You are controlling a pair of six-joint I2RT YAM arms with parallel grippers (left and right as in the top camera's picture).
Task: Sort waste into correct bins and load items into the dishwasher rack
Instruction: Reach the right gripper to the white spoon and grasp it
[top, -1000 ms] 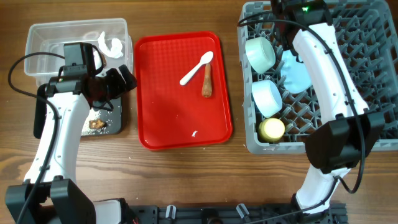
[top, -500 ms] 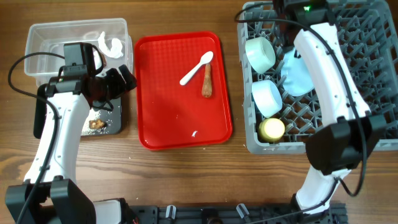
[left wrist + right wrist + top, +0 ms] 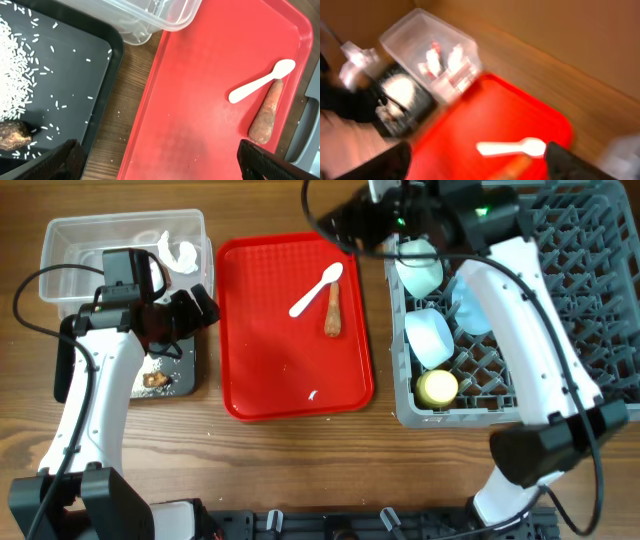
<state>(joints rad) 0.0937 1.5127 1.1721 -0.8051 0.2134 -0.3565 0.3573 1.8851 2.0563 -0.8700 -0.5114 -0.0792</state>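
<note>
A robotics lab bench staged as a dish station: a bare wooden worktop (image 3: 300, 470), a black mounting rail (image 3: 330, 525) along its near edge, cabled white arms (image 3: 95, 395), and a grey dishwasher rack (image 3: 600, 280) at its right edge.

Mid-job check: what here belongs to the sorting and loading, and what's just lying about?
Job: white spoon, carrot stick, rice, brown lump, crumpled paper, clear tub, black tray, rack, two bowls, plate, yellow cup.
Lying about: red tray, wooden table.

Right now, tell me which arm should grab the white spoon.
Right. The right gripper hovers open near the white spoon, next to the dishwasher rack; the left gripper is farther, by the black tray.
</note>
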